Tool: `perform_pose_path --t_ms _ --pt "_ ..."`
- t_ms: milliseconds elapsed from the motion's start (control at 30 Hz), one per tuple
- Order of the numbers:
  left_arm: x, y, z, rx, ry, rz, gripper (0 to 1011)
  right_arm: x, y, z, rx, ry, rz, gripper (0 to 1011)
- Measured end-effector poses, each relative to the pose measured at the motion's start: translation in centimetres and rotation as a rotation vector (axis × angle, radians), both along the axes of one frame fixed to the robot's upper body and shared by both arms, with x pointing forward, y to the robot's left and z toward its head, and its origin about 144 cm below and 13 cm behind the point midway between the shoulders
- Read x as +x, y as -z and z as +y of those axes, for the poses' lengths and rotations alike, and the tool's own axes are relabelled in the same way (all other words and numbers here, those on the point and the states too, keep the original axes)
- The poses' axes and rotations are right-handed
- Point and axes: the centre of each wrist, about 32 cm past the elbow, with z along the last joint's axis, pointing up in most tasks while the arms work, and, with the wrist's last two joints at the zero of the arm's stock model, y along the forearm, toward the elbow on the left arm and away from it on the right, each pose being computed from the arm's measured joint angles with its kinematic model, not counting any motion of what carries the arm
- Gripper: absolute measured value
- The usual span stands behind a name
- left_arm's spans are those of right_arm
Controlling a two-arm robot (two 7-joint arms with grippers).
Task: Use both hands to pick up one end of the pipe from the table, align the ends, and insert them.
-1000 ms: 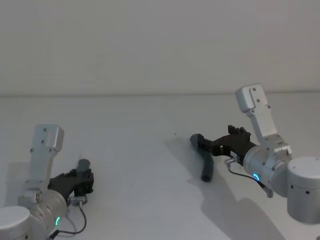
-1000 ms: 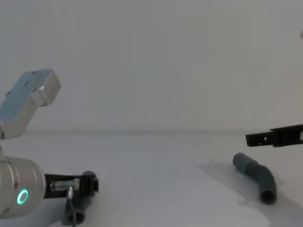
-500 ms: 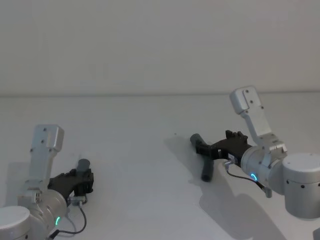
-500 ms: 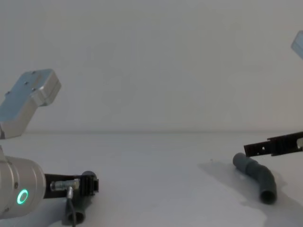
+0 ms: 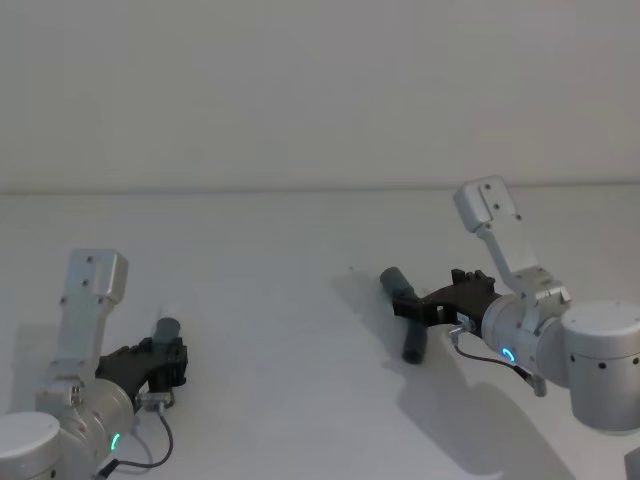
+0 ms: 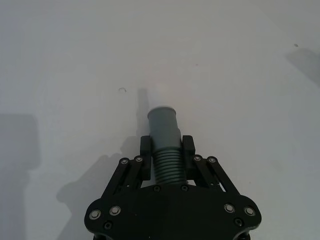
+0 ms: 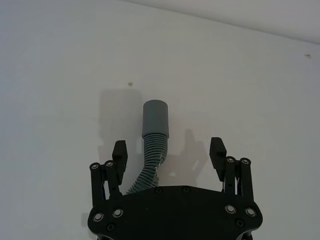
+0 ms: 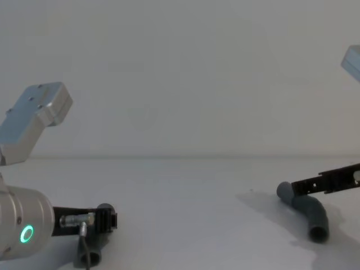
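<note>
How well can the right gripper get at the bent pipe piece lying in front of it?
Probably yes: the right gripper is open, its fingers on either side of the pipe piece on the table, with nothing between.

Soft, flat, rather dim light comes from overhead. My fingers (image 7: 119, 152) throw pale, soft-edged grey shadows onto the white surface (image 5: 290, 260), just beyond and beside them; the far wall (image 5: 300, 90) is evenly grey.
</note>
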Motion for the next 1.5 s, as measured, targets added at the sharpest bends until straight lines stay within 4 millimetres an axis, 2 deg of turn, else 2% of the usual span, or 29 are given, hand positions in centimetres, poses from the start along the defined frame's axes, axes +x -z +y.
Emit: perform_pose_path --t_ms 633,1500 --pt "0.0 0.0 0.0 0.0 0.0 0.0 329 0.6 -0.6 -0.1 -0.037 -0.024 0.035 1002" --pt "0.0 0.0 0.0 0.0 0.0 0.0 329 0.7 -0.2 0.9 -0.039 -0.012 0.071 1002"
